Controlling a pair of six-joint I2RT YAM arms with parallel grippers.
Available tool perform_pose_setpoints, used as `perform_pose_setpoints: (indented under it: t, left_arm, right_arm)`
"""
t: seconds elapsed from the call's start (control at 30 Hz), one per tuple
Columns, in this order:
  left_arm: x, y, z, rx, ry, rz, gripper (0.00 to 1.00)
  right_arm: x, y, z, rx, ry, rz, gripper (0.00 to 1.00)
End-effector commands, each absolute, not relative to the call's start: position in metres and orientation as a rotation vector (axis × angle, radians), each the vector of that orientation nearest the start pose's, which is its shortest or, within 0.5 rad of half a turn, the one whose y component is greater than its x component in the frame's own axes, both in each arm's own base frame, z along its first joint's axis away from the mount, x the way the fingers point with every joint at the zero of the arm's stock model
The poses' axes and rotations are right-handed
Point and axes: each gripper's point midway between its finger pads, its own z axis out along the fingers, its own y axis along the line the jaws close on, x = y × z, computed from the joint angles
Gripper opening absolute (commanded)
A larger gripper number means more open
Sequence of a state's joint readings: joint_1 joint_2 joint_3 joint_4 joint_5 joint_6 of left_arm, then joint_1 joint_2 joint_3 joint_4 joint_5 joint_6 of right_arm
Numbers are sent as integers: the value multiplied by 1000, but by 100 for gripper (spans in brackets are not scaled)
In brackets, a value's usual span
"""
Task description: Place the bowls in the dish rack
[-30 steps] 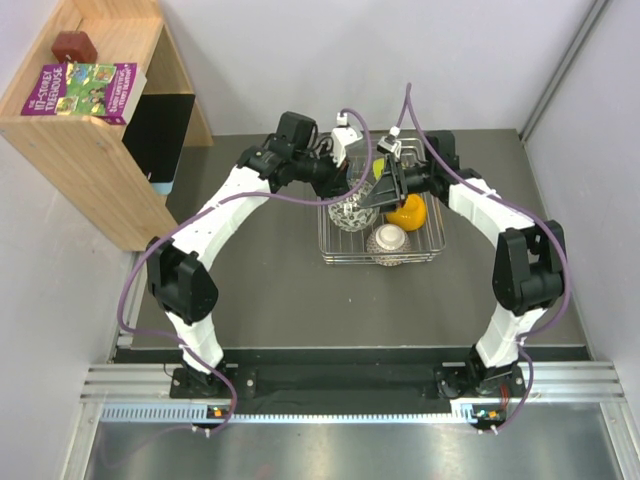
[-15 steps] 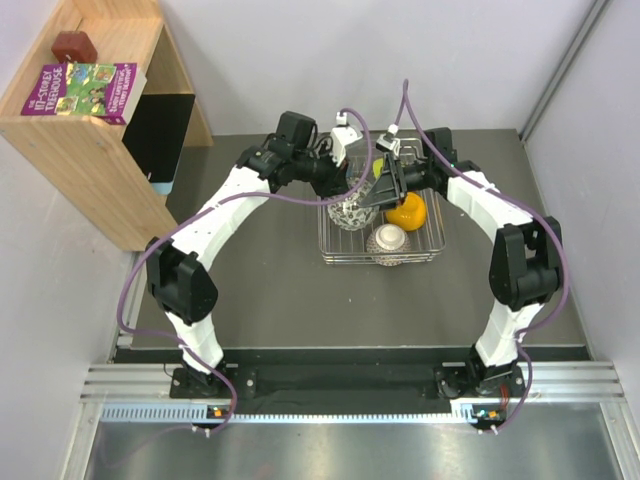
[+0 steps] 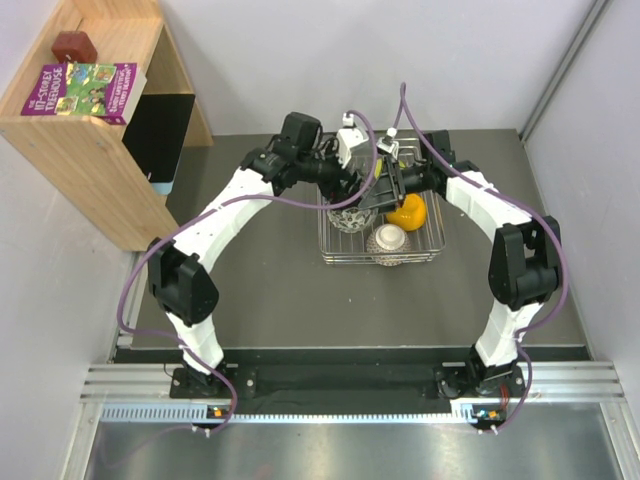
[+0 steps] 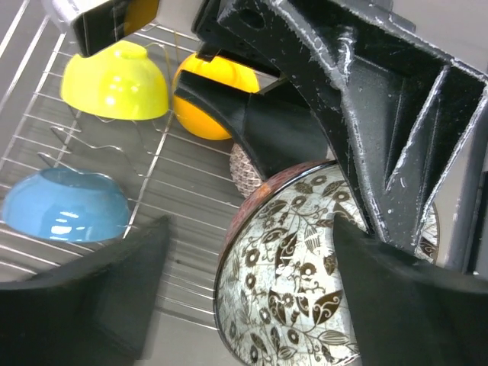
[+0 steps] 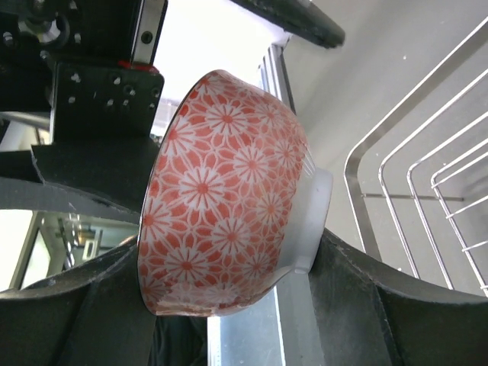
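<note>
The silver wire dish rack (image 3: 432, 240) sits at the table's far middle. In it are an orange bowl (image 3: 409, 212) and a pale latticed bowl (image 3: 388, 238) upside down. A bowl, white with brown flower pattern (image 4: 305, 267) inside, is held on edge above the rack (image 4: 175, 179). My left gripper (image 4: 252, 305) is open around it, with a gap on the left side. Beyond lie a yellow-green bowl (image 4: 114, 80), a blue bowl (image 4: 65, 206) and the orange bowl (image 4: 210, 103). My right gripper (image 5: 229, 286) is shut on this same bowl, which is pinkish-red outside (image 5: 225, 198) with a white foot.
Both arms crowd together over the rack's far left part (image 3: 365, 190). A wooden shelf (image 3: 95, 150) with books and a red box (image 3: 75, 45) stands at the far left. Walls close in the table at the back and right.
My left gripper has opened off the flower-pattern bowl, which stays held in my right gripper above the rack. My right gripper has shifted slightly with the bowl.
</note>
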State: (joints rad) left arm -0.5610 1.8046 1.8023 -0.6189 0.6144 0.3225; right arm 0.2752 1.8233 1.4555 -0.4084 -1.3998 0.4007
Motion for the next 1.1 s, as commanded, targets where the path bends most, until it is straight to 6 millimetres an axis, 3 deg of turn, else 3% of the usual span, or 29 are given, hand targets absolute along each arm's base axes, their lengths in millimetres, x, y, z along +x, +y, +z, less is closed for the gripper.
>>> perform_pose_setpoints:
  t: [0.0,0.23,0.4,0.53,0.7,0.9,1.07]
  left_arm:
    - [367,-330,298,1183,1700,-765,99]
    - [382,-300,310,1060,1726,-751,99]
    - [377,-287,316,1041,1714,-808,99]
    - [364,-281,318,1055,1714,-832,99]
    - [357,-262,306,1035,1751,-816,99]
    - [356,-225,299,942,1798,-842,99]
    - [355,-195,293,880,1838,-798,99]
  right_arm:
    - [319,268,258,-652,2092,1911,0]
    - [331,264,251,-598,2122,1836,0]
    - [340,264,245,-577,2143,1782,0]
    - [359,261,228,-544,2202,1670,0]
    - [388,254,210,-523,2277,1455,0]
    - [421,248,205,-492,2294,1239,0]
    - [430,250,205,-517,2299,1104,0]
